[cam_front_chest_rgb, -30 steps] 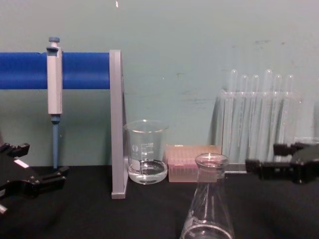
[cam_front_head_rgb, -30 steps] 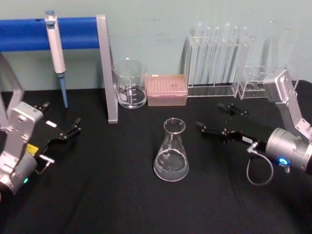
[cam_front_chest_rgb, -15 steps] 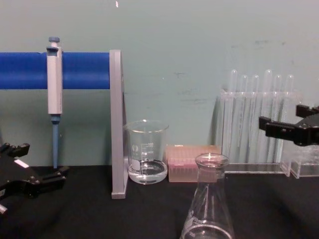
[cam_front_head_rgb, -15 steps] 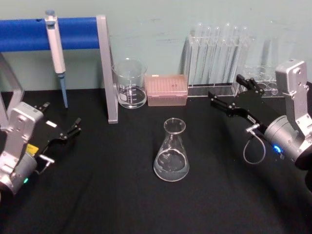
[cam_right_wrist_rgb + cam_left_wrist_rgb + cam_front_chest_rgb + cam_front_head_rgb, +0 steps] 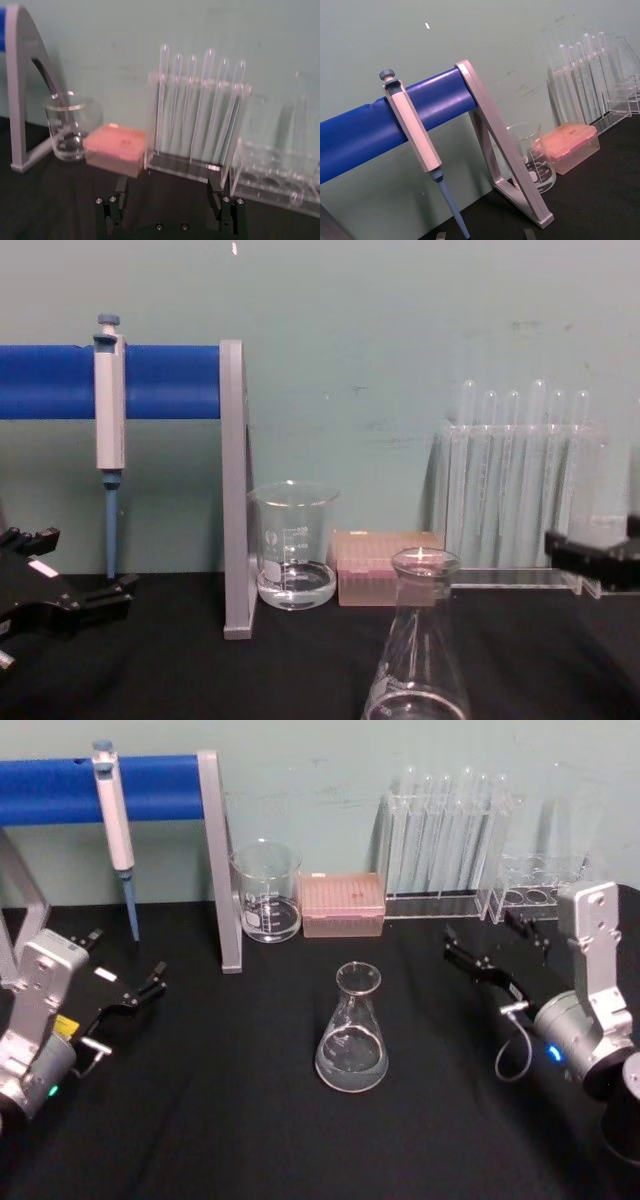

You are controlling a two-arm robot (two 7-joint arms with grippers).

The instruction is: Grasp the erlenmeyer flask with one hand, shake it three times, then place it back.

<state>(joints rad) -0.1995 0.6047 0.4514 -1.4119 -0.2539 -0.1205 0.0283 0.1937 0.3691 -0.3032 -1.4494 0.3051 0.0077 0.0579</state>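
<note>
The erlenmeyer flask (image 5: pixel 352 1035) stands upright at the middle of the black table with a little clear liquid in its base; the chest view shows its neck and rim (image 5: pixel 417 640) up close. My right gripper (image 5: pixel 490 948) is open, well to the right of the flask and apart from it, pointing at the test tube rack. Its two fingers (image 5: pixel 112 210) hold nothing between them in the right wrist view. At the chest view's right edge, one right finger (image 5: pixel 590 560) shows. My left gripper (image 5: pixel 125 965) is open and idle at the table's left side, also seen low left (image 5: pixel 75 565).
A glass beaker (image 5: pixel 267 892) and a pink tip box (image 5: pixel 343 904) sit behind the flask. A rack of test tubes (image 5: pixel 445 840) and a low clear rack (image 5: pixel 530 890) stand at the back right. A pipette (image 5: pixel 116 820) hangs on a blue stand (image 5: pixel 150 785) at the back left.
My right gripper has drawn away from beside the flask, first up and back, then down to the right. The flask and the left arm have not moved.
</note>
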